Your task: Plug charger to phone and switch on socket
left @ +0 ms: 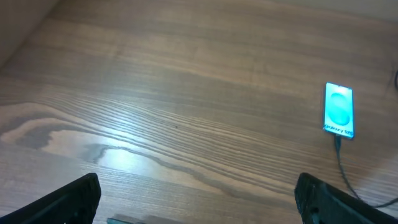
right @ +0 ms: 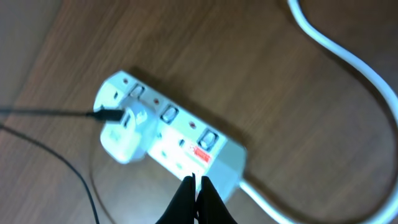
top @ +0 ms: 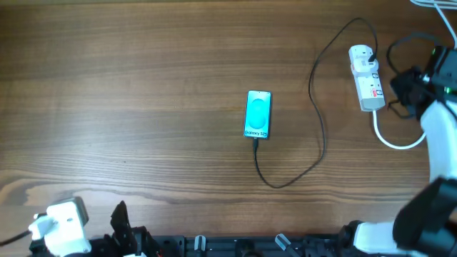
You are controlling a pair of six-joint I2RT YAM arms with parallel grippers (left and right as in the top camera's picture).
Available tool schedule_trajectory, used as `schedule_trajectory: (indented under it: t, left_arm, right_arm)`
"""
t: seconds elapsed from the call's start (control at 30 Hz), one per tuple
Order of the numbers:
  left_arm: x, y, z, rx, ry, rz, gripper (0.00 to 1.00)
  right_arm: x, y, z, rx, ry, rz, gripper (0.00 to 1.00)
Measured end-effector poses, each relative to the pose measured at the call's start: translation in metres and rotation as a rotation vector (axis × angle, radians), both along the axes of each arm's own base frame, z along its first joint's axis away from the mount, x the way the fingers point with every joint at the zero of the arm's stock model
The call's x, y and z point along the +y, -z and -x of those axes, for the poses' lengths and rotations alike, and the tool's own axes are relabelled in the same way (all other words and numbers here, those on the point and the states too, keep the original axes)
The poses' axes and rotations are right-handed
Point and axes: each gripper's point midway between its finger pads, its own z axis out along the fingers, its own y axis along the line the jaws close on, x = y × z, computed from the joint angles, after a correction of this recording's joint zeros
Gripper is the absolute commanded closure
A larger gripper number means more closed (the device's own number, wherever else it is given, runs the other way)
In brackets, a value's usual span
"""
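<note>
Overhead: phone [top: 258,113] flat at worktop [top: 143,86] centre, cyan screen up. Charger [top: 311,86] tip in phone's 6 o'clock end. Cable loops toward 4 o'clock, then climbs to white adapter [right: 124,134] in socket [top: 366,78]. Socket lies at 2 o'clock from phone, white cord [right: 348,56] leaving its 6 o'clock end. Right wrist: right fingers [right: 202,199] clenched together, grasping nothing, tips over socket end by red-marked switch; contact unclear. Left wrist: left fingers [left: 68,199] released wide, empty, phone off at 2 o'clock.
</note>
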Motion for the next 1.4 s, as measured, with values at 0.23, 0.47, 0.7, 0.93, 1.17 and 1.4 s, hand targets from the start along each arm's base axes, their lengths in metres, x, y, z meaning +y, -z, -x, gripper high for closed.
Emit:
schedule_trajectory:
  t: [0.23,0.47,0.7,0.93,1.17,1.4]
  left_arm:
    - [0.001,0.005,-0.003,0.016,0.000,0.001,0.00]
    - [0.001,0.006,-0.003,0.016,0.000,0.001,0.00]
    - [0.001,0.005,-0.003,0.015,0.000,0.000,0.00]
    - [0.001,0.005,-0.003,0.015,0.000,0.001,0.00]
    - [0.001,0.005,-0.003,0.014,0.000,0.001,0.00]
    - [0.001,0.005,-0.003,0.014,0.000,0.000,0.00]
  right_arm:
    - [-0.012,0.028,-0.044,0.033,-0.032,0.007,0.95]
    - [0.012,0.061,-0.077,0.027,-0.108,0.049,0.95]
    - [0.010,0.081,-0.081,0.072,-0.091,0.130,0.95]
    - [0.000,0.086,-0.085,0.080,-0.081,0.187,0.96]
    - [-0.001,0.107,-0.083,0.126,-0.107,0.197,0.96]
    - [0.003,0.106,-0.089,0.114,-0.160,0.205,0.96]
